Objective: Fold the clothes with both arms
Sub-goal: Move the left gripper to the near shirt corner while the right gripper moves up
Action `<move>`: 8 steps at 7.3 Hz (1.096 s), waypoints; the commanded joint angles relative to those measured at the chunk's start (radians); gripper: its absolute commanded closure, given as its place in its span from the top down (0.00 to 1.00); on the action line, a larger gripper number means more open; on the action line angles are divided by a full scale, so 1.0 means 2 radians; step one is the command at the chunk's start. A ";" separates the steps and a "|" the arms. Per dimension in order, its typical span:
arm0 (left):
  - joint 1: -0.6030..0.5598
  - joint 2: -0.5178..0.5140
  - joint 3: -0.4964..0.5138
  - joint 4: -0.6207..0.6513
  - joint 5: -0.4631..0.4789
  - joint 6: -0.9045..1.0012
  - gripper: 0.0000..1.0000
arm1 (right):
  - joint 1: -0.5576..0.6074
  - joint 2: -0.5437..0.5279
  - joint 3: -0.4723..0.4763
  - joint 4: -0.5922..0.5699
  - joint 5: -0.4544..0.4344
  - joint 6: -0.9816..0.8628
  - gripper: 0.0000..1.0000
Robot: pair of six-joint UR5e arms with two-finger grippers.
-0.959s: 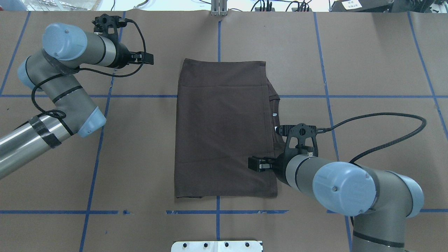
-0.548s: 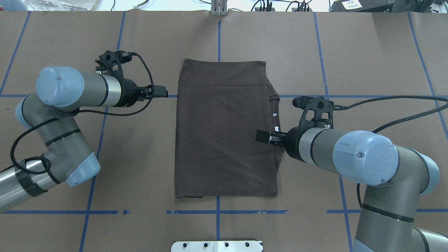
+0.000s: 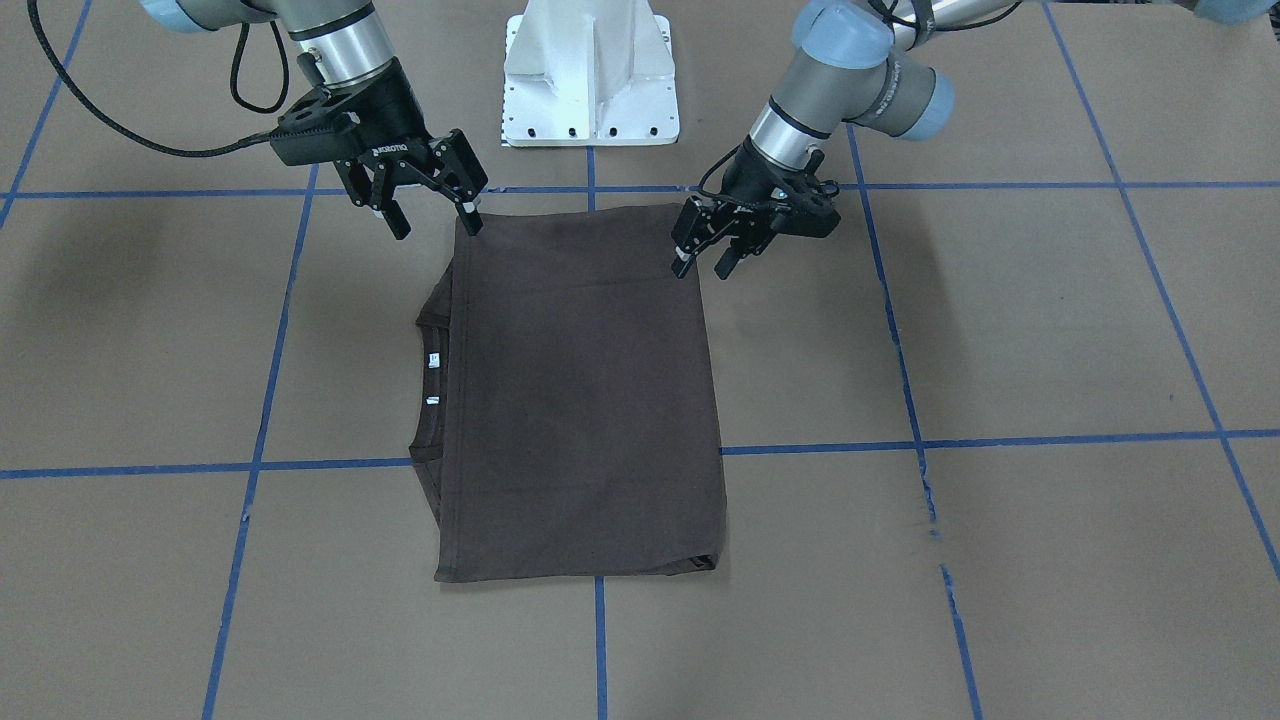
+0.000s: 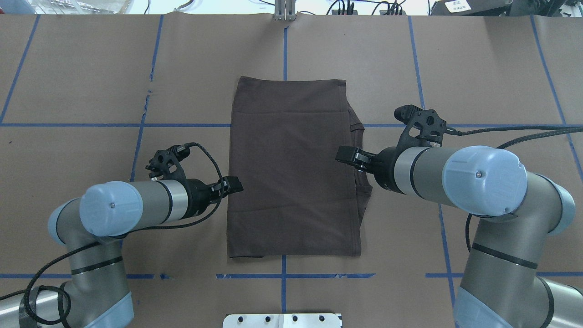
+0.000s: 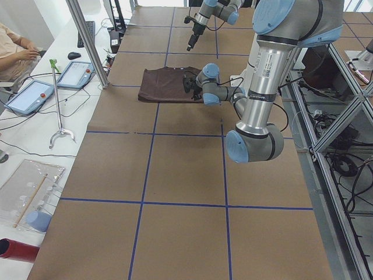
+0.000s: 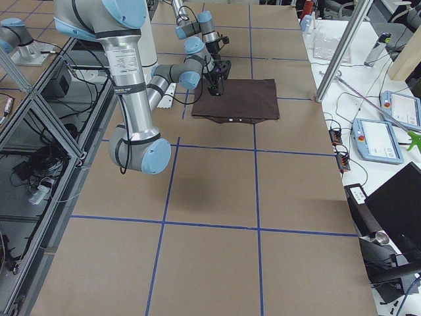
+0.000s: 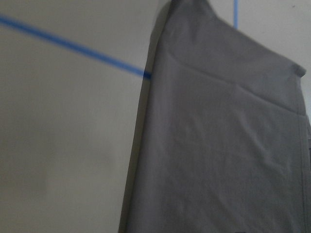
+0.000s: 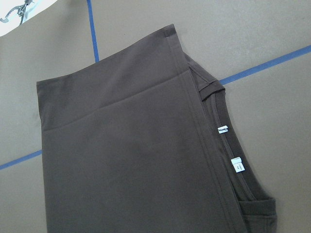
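The dark brown T-shirt (image 4: 291, 168) lies flat, folded into a rectangle, in the middle of the table. It also shows in the front view (image 3: 580, 400). Its collar with white neck labels (image 3: 433, 360) sticks out on my right side and shows in the right wrist view (image 8: 236, 165). My left gripper (image 3: 702, 262) is open and empty, just above the shirt's near-left corner; it also shows overhead (image 4: 234, 184). My right gripper (image 3: 435, 222) is open and empty, above the near-right corner, and also shows overhead (image 4: 344, 155). The left wrist view shows the shirt's left edge (image 7: 218, 145).
The table is covered in brown paper with a grid of blue tape lines (image 4: 114, 125). The white base pedestal (image 3: 590, 80) stands at the table's near edge. A side bench with tablets (image 5: 35, 96) and an operator runs along the far edge.
My left gripper has swung from the far left of the table toward me, to the shirt's left edge. My right gripper has shifted up the overhead view along the shirt's right edge.
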 commanded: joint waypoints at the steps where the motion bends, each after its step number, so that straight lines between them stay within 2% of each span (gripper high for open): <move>1: 0.034 -0.002 -0.003 0.042 0.011 -0.017 0.72 | 0.001 0.000 -0.014 0.013 0.000 0.006 1.00; 4: 0.053 -0.009 -0.008 0.083 0.014 -0.017 0.72 | 0.001 -0.001 -0.020 0.012 0.000 0.001 1.00; 8: 0.074 -0.011 -0.014 0.103 0.027 -0.035 0.72 | 0.001 -0.001 -0.019 0.011 0.000 0.001 1.00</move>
